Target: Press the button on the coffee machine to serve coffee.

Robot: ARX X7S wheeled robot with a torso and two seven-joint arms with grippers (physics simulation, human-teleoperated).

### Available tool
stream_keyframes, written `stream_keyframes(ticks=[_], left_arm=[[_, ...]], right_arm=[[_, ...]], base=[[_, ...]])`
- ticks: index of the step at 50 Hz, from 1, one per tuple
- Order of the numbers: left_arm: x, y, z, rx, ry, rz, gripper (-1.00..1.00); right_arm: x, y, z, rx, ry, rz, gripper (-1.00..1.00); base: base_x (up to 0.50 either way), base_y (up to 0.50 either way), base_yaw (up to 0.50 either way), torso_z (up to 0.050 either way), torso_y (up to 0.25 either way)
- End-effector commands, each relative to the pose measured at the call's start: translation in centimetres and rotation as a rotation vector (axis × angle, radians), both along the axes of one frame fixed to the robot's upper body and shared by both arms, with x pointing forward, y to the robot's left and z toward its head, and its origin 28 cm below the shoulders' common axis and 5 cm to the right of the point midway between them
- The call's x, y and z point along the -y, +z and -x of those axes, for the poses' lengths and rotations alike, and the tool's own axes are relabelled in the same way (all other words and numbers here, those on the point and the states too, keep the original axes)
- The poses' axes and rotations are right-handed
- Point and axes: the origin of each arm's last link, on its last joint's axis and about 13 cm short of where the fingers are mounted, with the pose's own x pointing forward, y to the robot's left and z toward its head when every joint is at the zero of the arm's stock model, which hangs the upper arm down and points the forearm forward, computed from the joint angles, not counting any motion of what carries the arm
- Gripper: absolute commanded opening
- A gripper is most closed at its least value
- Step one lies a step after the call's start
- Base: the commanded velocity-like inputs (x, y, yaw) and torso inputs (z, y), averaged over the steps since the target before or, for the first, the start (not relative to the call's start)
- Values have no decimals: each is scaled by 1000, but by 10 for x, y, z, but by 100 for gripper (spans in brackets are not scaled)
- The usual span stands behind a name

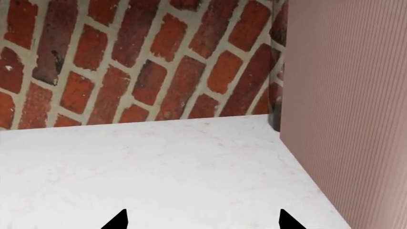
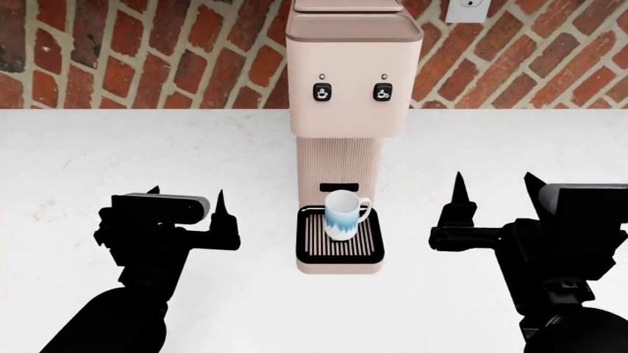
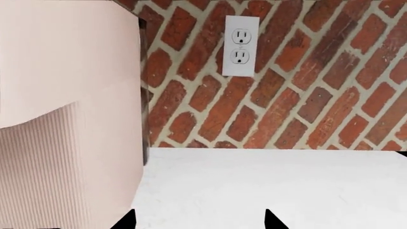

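Observation:
The coffee machine (image 2: 340, 88) is a tall pale pink-beige tower against the brick wall, with two small dark buttons, the left button (image 2: 322, 92) and the right button (image 2: 383, 92), on its boxy head. A white and blue mug (image 2: 343, 215) stands on its black slatted drip tray (image 2: 340, 248). My left gripper (image 2: 187, 198) is open and empty to the machine's left, level with the tray. My right gripper (image 2: 496, 187) is open and empty to its right. The ribbed column shows in the left wrist view (image 1: 350, 109) and in the right wrist view (image 3: 45, 167).
The white marble counter (image 2: 118, 147) runs to the red brick wall (image 2: 147, 51). A white wall outlet (image 3: 240, 45) sits on the bricks right of the machine, also in the head view (image 2: 469, 10).

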Motion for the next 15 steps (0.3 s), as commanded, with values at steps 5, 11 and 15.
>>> stream_keyframes(ticks=[5,11,15], left_arm=[[-4,-9,-2,-20,20,-11,100],[-4,-11,-2,-28,25,-12,100],[-5,-12,-3,-34,32,-11,100]], right_arm=[[12,-32,-6,-122,-60,-38,100],[13,-36,-6,-163,-69,-36,100],[14,-38,-7,-187,-73,-34,100]], base=[[0,0,0,0,0],[0,0,0,0,0],[0,0,0,0,0]])
